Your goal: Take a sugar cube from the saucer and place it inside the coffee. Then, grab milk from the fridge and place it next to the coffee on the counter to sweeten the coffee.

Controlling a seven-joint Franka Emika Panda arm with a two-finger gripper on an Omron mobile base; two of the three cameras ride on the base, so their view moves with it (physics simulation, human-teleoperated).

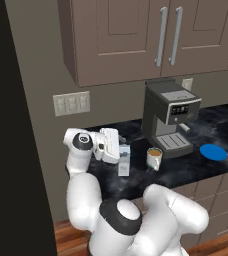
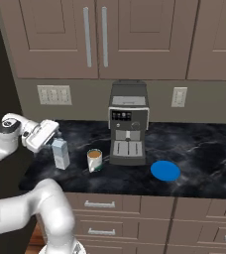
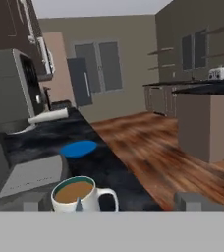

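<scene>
The milk (image 1: 123, 161) (image 2: 61, 154), a pale blue-grey gabled carton, stands upright on the black marble-look counter (image 1: 186, 170) (image 2: 199, 149), just left of the coffee (image 1: 154, 158) (image 2: 94, 159). In the hand view the white mug of coffee (image 3: 79, 193) shows tan liquid, and a small grey tip pokes up in front of it. My gripper (image 1: 117, 145) (image 2: 55, 133) (image 3: 111, 201) hovers at the carton's top, on its left side, open, fingers wide apart and holding nothing. The bright blue saucer (image 1: 213, 152) (image 2: 165, 170) (image 3: 79, 148) lies bare to the right of the coffee machine.
The black-and-grey coffee machine (image 1: 170, 117) (image 2: 128, 130) (image 3: 8, 98) stands right behind the mug. Taupe cupboards (image 1: 136, 35) (image 2: 100, 34) hang overhead. A dark wall closes off the left side. Drawer fronts (image 2: 135, 208) run below the counter.
</scene>
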